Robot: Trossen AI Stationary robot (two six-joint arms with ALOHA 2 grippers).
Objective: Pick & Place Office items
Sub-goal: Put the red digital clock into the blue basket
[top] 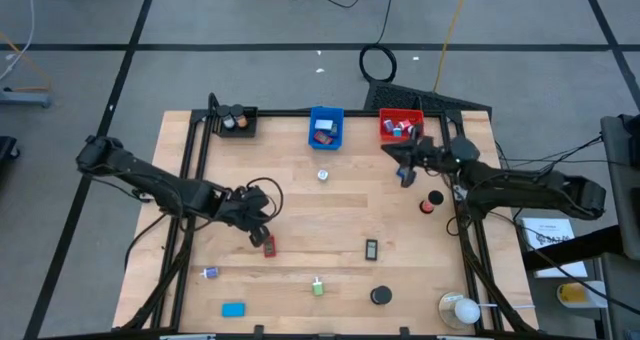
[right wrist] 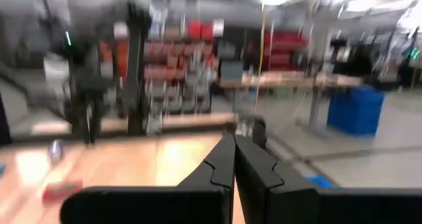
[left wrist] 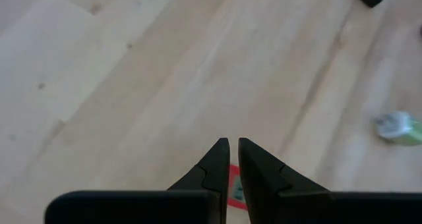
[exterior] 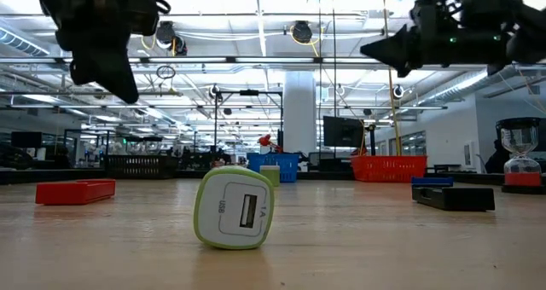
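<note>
Wooden planks make up the surface point(top: 300, 195) where small office items lie scattered: a red block point(top: 268, 245) near the centre-left, a black piece point(top: 371, 248) to its three o'clock, a green-and-white charger point(top: 317, 287) and a black disc point(top: 380, 296) toward six o'clock, a blue block point(top: 233, 309) at seven o'clock. Along the twelve o'clock edge stand a blue bin point(top: 326, 127) and a red bin point(top: 401, 127), each already holding pieces.

The left hand point(top: 259, 232) hangs just above the red block with its fingers almost together and nothing between them; the block peeks out just behind the tips in the left wrist view. The right hand point(top: 405, 173), pinched fully shut and empty, hovers off the surface just below the red bin.

Taking the red block looks like the step in hand. Doing it well would mean widening the left fingers first, centring them over the block, then lowering straight down so neither tip nudges it aside.
</note>
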